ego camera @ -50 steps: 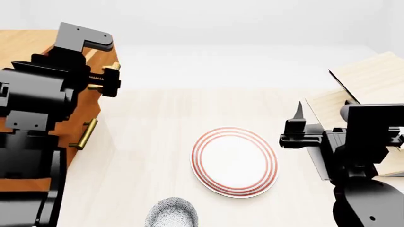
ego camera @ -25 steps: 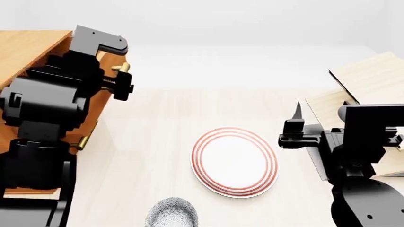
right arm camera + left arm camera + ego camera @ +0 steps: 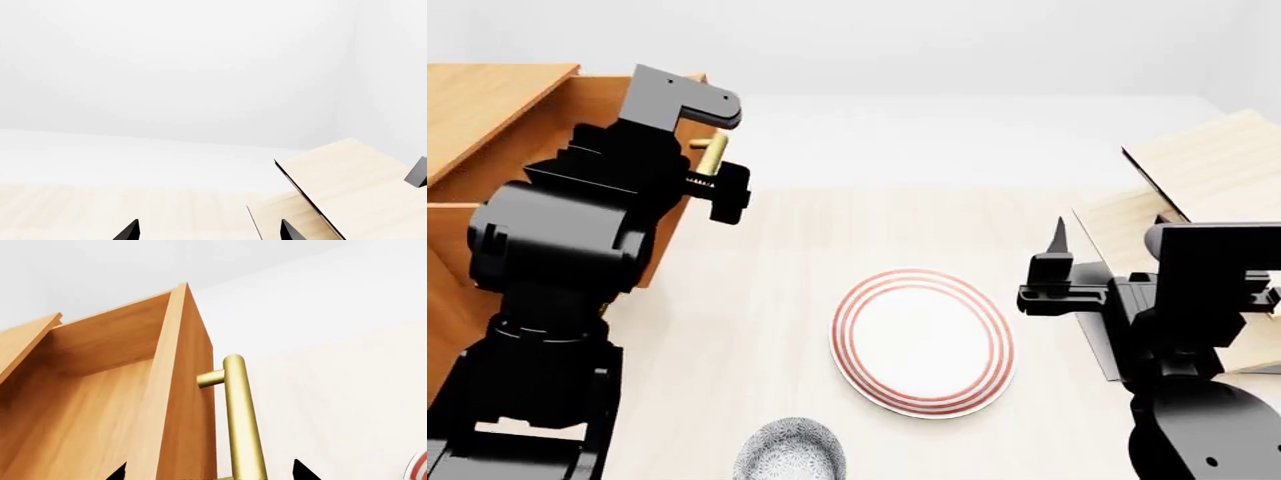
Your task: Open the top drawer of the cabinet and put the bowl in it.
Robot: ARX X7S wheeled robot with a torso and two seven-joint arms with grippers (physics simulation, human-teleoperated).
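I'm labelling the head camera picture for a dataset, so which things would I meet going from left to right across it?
The cabinet, the left hand at the brass handle of the top drawer, the bowl, the plate, the right hand, the pale shelf rack.
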